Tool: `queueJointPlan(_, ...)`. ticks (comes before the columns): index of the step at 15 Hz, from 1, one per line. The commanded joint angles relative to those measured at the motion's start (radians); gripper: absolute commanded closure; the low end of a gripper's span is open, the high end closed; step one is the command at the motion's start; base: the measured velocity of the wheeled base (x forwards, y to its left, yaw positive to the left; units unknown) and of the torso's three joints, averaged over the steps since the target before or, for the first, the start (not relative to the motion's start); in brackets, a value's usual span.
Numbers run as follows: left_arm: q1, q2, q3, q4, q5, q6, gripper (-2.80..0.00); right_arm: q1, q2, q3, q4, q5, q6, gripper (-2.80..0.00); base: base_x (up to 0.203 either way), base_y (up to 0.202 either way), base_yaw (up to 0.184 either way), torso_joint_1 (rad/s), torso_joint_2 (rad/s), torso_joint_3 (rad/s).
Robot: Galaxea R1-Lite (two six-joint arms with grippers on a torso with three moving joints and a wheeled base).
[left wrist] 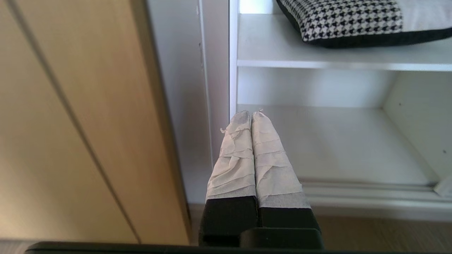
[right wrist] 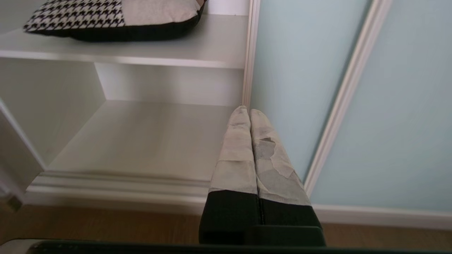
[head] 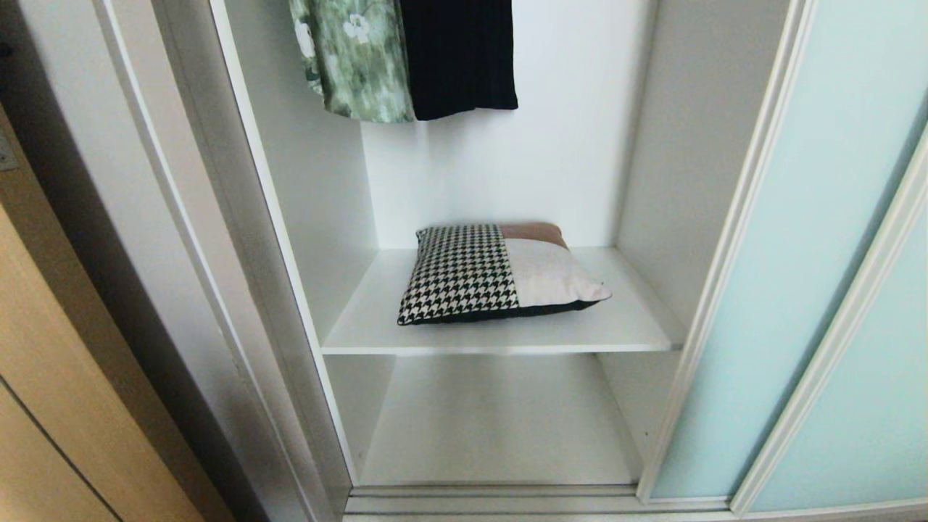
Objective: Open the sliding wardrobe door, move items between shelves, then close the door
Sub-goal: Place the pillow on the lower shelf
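- While lying flat on the upper shelf (head: 623, 326), nearer its front edge than its back, houndstooth cushion (head: 464, 272) with charcoal underside facing down; judged a stable resting pose, easy to reach from the open front.
- Joined at its right by a cream panel of the same cushion (head: 554, 275); one patchwork piece, with a brown patch at the back corner.
- Below, lower shelf (head: 500, 420) bare, seemingly the destination for the move.
- At the right, sliding wardrobe door (head: 812, 239) pushed aside, its silvery frame edge meeting the upper shelf's right front corner; compartment standing open, so opening step judged done, transfer not yet begun.
- Above, green floral garment (head: 355, 58) and black garment (head: 460, 54) hanging, tops cut off, hanging rail unseen.
- At far left, oak door (head: 58, 406) only partly in frame.
- Left gripper (left wrist: 251, 114) low outside the compartment near its left front post, taped fingers (left wrist: 236, 155) pressed together, clasping nothing.
- Right gripper (right wrist: 246, 110) low by the door's frame edge, taped fingers (right wrist: 275, 165) likewise clenched and empty.
- Neither arm visible from the head camera; both are moving.
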Motion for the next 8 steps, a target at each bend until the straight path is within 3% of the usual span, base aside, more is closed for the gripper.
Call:
queueJointPlan(1, 0.001, 0.002, 0.000, 0.000, 0.001, 0.000, 0.00, 0.000, 0.000, 0.002, 0.000, 0.000, 0.000, 0.00, 0.193, 0.000, 0.001, -0.001, 0.00, 0.002)
queueJointPlan(3, 0.000, 0.002, 0.000, -0.002, 0.001, -0.002, 0.00, 0.000, 0.000, 0.000, 0.000, 0.000, 0.000, 0.00, 0.154, 0.000, 0.000, 0.005, 0.00, 0.001)
queueJointPlan(8, 0.000, 0.002, 0.000, -0.002, 0.001, -0.002, 0.00, 0.000, 0.000, 0.000, 0.000, 0.000, 0.000, 0.00, 0.000, 0.000, 0.000, 0.000, 0.00, 0.000)
